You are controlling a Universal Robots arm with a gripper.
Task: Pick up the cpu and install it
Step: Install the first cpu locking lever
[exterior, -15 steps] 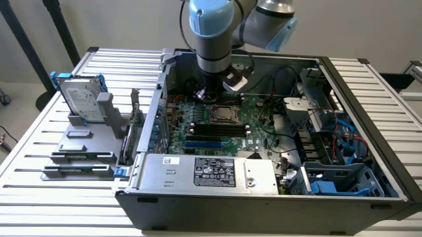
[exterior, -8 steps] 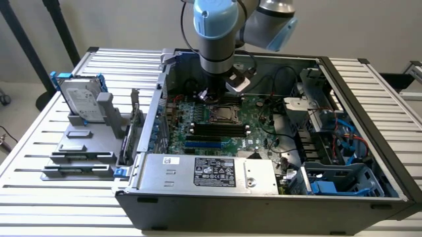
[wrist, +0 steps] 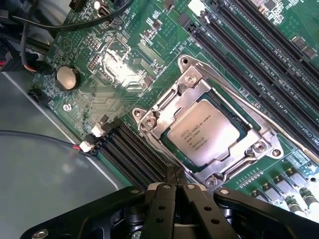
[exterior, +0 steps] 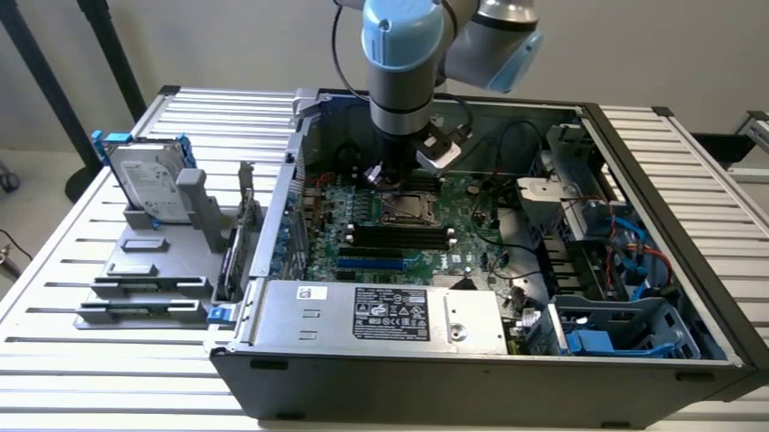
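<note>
The cpu [wrist: 203, 133], a flat silver-grey square with printed text, lies seated in the metal-framed socket [wrist: 162, 107] on the green motherboard [wrist: 124, 64]. My gripper [wrist: 175, 173] hovers just off one edge of the socket, black fingers pressed together and holding nothing. From the exterior view, the gripper [exterior: 382, 177] hangs inside the open computer case [exterior: 481, 360], directly over the socket [exterior: 409, 207] at the far side of the board.
Black memory slots [wrist: 259, 64] flank the socket. Loose cables [exterior: 517, 144] run near the case's back wall. A grey power-supply box [exterior: 384, 315] fills the case's front. A hard drive with blue bracket [exterior: 150, 184] stands on a grey holder at the exterior view's left.
</note>
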